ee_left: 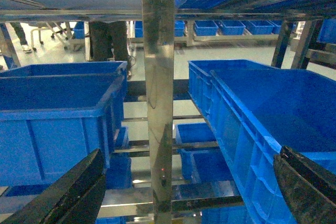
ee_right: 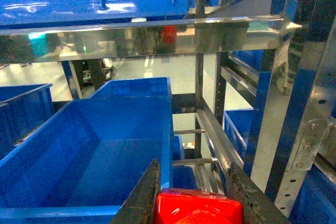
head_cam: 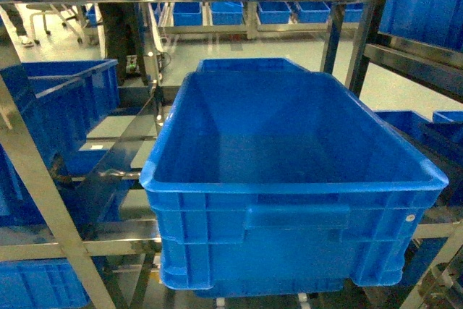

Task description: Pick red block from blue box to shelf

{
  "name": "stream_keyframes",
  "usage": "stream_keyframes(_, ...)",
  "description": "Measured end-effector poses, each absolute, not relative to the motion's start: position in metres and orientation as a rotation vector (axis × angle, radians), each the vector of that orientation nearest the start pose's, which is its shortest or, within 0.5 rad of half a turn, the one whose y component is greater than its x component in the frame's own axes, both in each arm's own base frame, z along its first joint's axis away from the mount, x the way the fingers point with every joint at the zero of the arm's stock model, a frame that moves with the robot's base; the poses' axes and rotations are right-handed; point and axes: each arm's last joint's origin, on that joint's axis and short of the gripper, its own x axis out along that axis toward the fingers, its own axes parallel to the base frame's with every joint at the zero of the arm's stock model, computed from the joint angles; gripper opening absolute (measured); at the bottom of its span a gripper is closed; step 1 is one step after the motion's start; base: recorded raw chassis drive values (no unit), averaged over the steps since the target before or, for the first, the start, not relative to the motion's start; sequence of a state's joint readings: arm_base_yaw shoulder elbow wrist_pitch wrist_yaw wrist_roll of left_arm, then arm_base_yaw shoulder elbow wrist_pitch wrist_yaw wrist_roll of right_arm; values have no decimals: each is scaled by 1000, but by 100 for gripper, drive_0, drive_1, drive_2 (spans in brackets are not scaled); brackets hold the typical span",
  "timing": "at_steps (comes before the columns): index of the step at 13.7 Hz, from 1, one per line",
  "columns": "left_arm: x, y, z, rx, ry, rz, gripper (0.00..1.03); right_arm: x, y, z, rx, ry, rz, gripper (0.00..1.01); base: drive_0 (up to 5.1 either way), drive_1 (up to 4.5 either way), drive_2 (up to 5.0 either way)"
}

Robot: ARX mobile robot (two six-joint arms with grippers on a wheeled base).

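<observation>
Shelf [head_cam: 29, 171] fills the view, deep blue crate [head_cam: 289, 200] on the tier straight ahead. Left gripper [ee_left: 173, 192] spread, holding nothing. Right gripper [ee_right: 194, 203] pinches the red block [ee_right: 198, 208], just above the crate's near right rim; release spot lies forward.

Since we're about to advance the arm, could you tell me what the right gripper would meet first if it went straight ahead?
Probably nothing close: the right gripper, holding the red block, points past the blue crate's right rim towards the shelf rails beyond; depth is unclear.
</observation>
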State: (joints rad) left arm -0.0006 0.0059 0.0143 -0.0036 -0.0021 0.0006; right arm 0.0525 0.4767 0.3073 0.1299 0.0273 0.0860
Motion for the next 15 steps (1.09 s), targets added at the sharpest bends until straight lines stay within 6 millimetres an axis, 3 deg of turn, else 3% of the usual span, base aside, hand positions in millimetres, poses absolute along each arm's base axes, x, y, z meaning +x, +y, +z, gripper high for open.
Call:
stream_keyframes(6, 97, 0, 168, 1, -5, 1, 98, 134, 6, 239, 84, 41, 23, 28, 0, 0, 0)
stream_keyframes(9, 97, 0, 168, 1, -6, 1, 98, 133, 6, 239, 84, 40, 24, 28, 6, 439, -427)
stream_keyframes(15, 97, 0, 168, 1, -4, 0, 98, 134, 6, 238, 84, 47, 23, 28, 0, 0, 0)
